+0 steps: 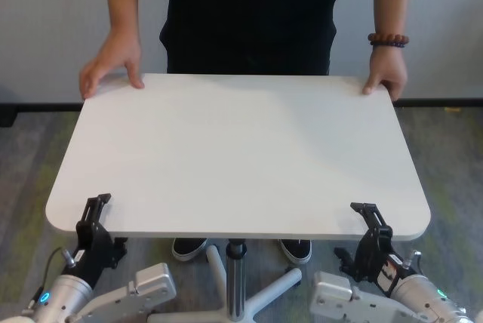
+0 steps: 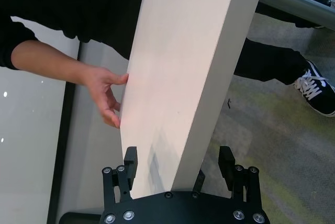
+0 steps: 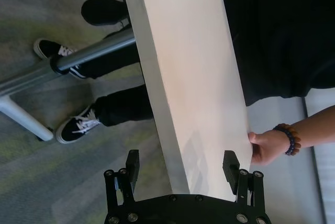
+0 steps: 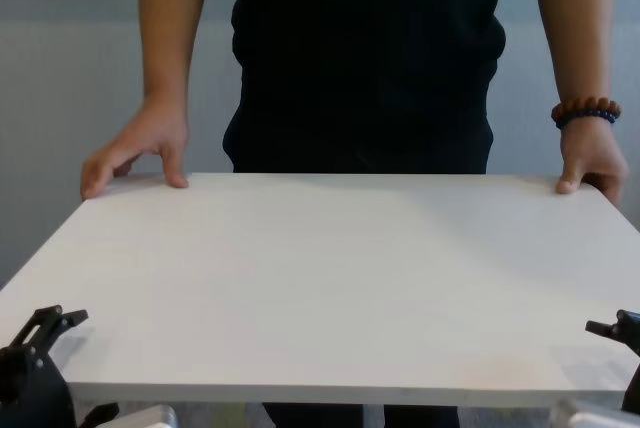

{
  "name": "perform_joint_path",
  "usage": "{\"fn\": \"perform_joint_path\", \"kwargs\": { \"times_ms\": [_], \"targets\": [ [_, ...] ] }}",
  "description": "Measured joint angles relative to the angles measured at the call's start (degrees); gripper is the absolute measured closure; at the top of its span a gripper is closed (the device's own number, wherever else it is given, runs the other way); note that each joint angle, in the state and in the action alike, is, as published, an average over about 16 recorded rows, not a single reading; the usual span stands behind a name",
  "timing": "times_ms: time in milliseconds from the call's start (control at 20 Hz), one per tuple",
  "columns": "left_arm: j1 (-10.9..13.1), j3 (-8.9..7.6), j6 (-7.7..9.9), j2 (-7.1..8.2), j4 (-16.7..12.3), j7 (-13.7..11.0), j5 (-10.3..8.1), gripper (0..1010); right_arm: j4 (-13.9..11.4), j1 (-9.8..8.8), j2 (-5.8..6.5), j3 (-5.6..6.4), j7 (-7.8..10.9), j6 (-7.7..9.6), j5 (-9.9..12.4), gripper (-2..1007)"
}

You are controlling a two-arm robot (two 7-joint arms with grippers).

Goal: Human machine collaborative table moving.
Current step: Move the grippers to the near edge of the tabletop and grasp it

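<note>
The white table (image 1: 241,149) stands on a grey pedestal pole (image 1: 236,278). The human (image 1: 253,13), in a black T-shirt, stands at the far edge with a hand on each far corner. One hand (image 1: 112,63) is at the far left. The other (image 1: 387,74) is at the far right and wears a bead bracelet (image 1: 389,38). My left gripper (image 1: 94,213) is open and straddles the near-left edge, one finger above the top and one below, as the left wrist view (image 2: 178,161) shows. My right gripper (image 1: 370,221) is open and straddles the near-right edge (image 3: 181,164) the same way.
The pedestal's white star-shaped base legs (image 1: 279,285) spread on the grey-green carpet under the table. The person's black shoes (image 1: 189,247) stand beside the pole. A grey wall (image 1: 45,29) with a dark skirting strip lies behind the person.
</note>
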Motion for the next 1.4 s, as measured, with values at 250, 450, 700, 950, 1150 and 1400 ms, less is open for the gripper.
{"fn": "perform_joint_path", "kwargs": {
  "times_ms": [250,450,700,950,1150,1400],
  "targets": [
    [0.0,0.02,0.0,0.01,0.0,0.1,-0.02,7,1.6,0.9,-0.69,-1.38,-1.17,1.71,-4.8,4],
    [0.0,0.07,0.06,0.04,0.0,0.2,0.06,7,3.1,1.66,-1.29,-2.74,-2.51,3.2,-9.2,4],
    [0.0,0.12,0.13,0.06,0.0,0.3,0.13,7,5.2,2.39,-2.1,-4.11,-4.67,4.51,-13.9,4],
    [0.0,0.15,0.18,0.08,0.0,0.4,0.17,7,7.1,2.72,-2.96,-4.69,-6.69,5.05,-16.9,4],
    [0.0,0.17,0.21,0.09,0.0,0.4,0.2,7,8.3,2.77,-3.6,-4.6,-8.05,5.05,-18.2,4],
    [0.0,0.19,0.24,0.11,-0.1,0.4,0.23,7,9.2,2.67,-4.2,-4.11,-9.13,4.75,-19.1,4]
  ]
}}
